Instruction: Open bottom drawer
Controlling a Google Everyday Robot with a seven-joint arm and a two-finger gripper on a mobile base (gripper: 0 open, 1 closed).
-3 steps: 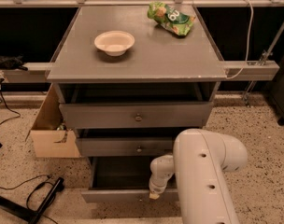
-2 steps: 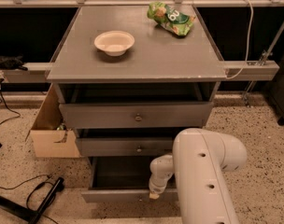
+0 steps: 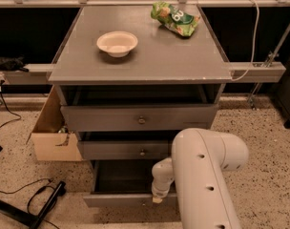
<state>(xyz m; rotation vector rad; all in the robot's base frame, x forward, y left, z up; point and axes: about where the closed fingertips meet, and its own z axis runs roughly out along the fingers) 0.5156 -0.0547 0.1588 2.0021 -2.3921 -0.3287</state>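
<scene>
The grey cabinet has three drawers, all pulled out somewhat. The bottom drawer [image 3: 117, 200] stands out the furthest, showing its dark grey inside; only the top strip of its front shows, near the lower edge of the view. Its knob is hidden. My gripper [image 3: 157, 197], at the end of the white arm [image 3: 202, 175], hangs at the top edge of that drawer front, right of its middle.
The top drawer [image 3: 140, 119] and the middle drawer [image 3: 130, 151] stand slightly out above. A white bowl [image 3: 117, 43] and a green snack bag [image 3: 176, 18] lie on the cabinet top. A cardboard box [image 3: 52, 140] and black cables [image 3: 37, 206] are on the floor at left.
</scene>
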